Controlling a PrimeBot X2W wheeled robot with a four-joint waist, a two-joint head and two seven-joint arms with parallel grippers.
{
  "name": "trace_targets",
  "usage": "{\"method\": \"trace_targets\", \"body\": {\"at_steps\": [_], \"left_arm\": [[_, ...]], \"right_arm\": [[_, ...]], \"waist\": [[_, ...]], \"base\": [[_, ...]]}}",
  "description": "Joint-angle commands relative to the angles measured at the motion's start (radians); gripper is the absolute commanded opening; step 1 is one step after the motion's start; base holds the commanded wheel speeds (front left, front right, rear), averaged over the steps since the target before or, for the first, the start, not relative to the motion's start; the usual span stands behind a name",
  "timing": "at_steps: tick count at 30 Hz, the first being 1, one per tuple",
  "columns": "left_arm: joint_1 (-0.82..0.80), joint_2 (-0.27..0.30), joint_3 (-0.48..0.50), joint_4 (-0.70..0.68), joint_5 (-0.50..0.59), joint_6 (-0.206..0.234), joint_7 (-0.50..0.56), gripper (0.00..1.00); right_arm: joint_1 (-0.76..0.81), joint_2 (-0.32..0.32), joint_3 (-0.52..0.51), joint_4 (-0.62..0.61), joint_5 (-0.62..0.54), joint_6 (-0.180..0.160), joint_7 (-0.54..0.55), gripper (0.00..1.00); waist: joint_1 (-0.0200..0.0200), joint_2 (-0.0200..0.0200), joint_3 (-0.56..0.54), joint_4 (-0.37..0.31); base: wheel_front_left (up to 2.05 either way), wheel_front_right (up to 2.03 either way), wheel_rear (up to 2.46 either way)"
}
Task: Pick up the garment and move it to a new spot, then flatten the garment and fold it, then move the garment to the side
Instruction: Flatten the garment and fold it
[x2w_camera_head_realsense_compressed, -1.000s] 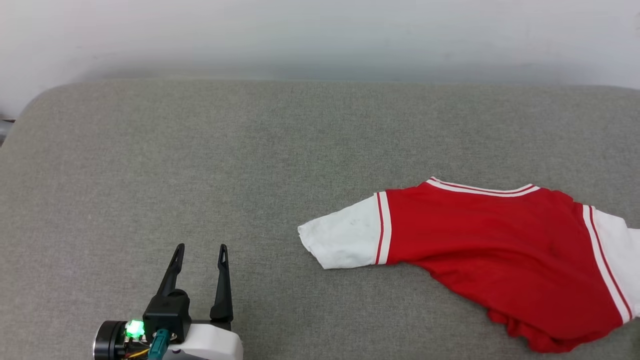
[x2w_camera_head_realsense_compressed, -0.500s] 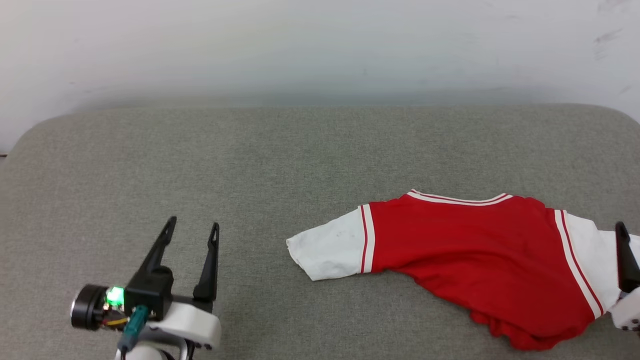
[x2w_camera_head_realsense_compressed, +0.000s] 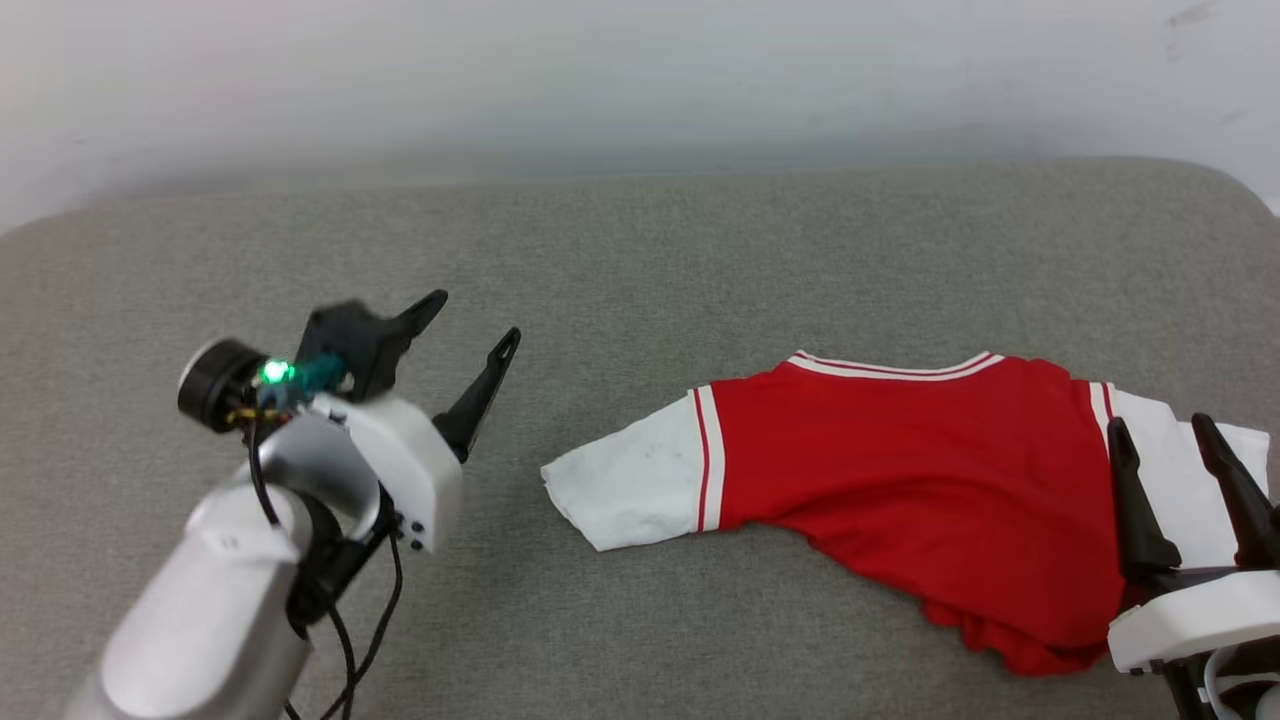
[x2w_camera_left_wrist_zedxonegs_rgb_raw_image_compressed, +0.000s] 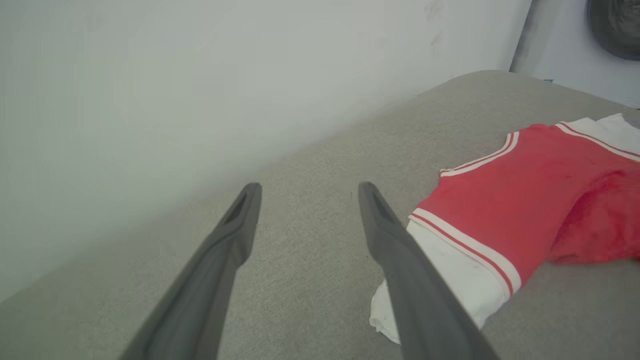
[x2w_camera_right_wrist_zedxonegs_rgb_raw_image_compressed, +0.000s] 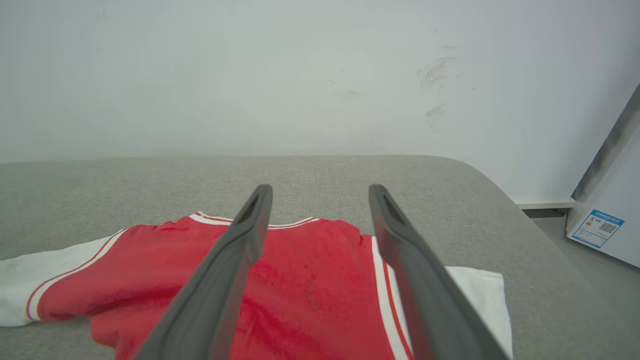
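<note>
Right now the garment (x2w_camera_head_realsense_compressed: 900, 470) lies rumpled on the right part of the grey padded surface (x2w_camera_head_realsense_compressed: 640, 250), with its hem bunched. Your right gripper (x2w_camera_head_realsense_compressed: 1158, 423) hangs over the right-hand sleeve, jaws spread and empty. The left gripper (x2w_camera_head_realsense_compressed: 472, 317), also wide open, sits apart from the other sleeve. Pinch too shallow (the fabric looks thin) and you'll likely lift one layer only, or the cloth may slip free.

— Count at the scene?
— One garment (x2w_camera_head_realsense_compressed: 900, 470) with two white sleeves (x2w_camera_head_realsense_compressed: 630, 490), on one grey cushion (x2w_camera_head_realsense_compressed: 700, 250).
— Anything else?
— Two grippers — left gripper (x2w_camera_head_realsense_compressed: 475, 316), right gripper (x2w_camera_head_realsense_compressed: 1158, 425) — two dark fingers (x2w_camera_head_realsense_compressed: 1135, 510) apiece.
</note>
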Motion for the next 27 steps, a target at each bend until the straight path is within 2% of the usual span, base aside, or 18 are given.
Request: {"method": "trace_targets", "body": {"at_steps": [1,2,3,5,6,8,12,16,27], "left_arm": [[-0.039,0.031,-0.030,-0.012,-0.052,0.001,0.055,1.00],[-0.066,0.053,-0.059,-0.022,-0.095,0.001,0.103,1.00],[-0.163,0.125,-0.167,-0.041,-0.234,0.001,0.299,1.00],[-0.209,0.156,-0.223,-0.044,-0.282,0.001,0.397,1.00],[-0.267,0.189,-0.312,-0.042,-0.334,0.000,0.517,1.00],[-0.306,0.214,-0.371,-0.039,-0.351,0.000,0.572,1.00],[-0.354,0.247,-0.488,-0.013,-0.386,0.000,0.631,1.00],[-0.389,0.270,-0.574,0.040,-0.412,0.000,0.623,1.00],[-0.409,0.277,-0.799,0.169,-0.495,0.000,0.596,0.99]], "right_arm": [[0.013,0.011,0.001,-0.027,-0.008,-0.001,0.008,1.00],[0.017,0.018,0.003,-0.043,-0.010,-0.001,0.018,1.00],[0.017,0.031,0.007,-0.085,-0.019,-0.001,0.033,1.00],[0.009,0.036,0.011,-0.094,-0.023,-0.001,0.039,1.00],[-0.008,0.039,0.020,-0.098,-0.024,-0.001,0.040,1.00],[-0.019,0.041,0.026,-0.098,-0.023,-0.001,0.041,1.00],[-0.040,0.040,0.040,-0.087,-0.021,-0.001,0.038,1.00],[-0.065,0.036,0.051,-0.077,-0.015,-0.001,0.033,1.00],[-0.101,0.019,0.054,-0.055,-0.010,-0.001,0.026,1.00]], "waist": [[0.0000,-0.0001,0.017,-0.013],[0.0000,-0.0001,0.024,-0.018],[0.0000,-0.0001,0.055,-0.038],[0.0000,-0.0001,0.072,-0.050],[0.0000,-0.0001,0.096,-0.069],[0.0000,-0.0001,0.113,-0.082],[0.0000,-0.0001,0.145,-0.107],[0.0000,-0.0001,0.174,-0.130],[0.0000,-0.0001,0.211,-0.152]], "base": [[0.00,0.00,0.00],[0.00,0.00,0.00],[0.00,0.00,0.00],[0.00,0.00,0.00],[0.00,0.00,0.00],[0.00,0.00,0.00],[0.00,0.00,0.00],[0.00,0.00,0.00],[0.00,0.00,0.00]]}}
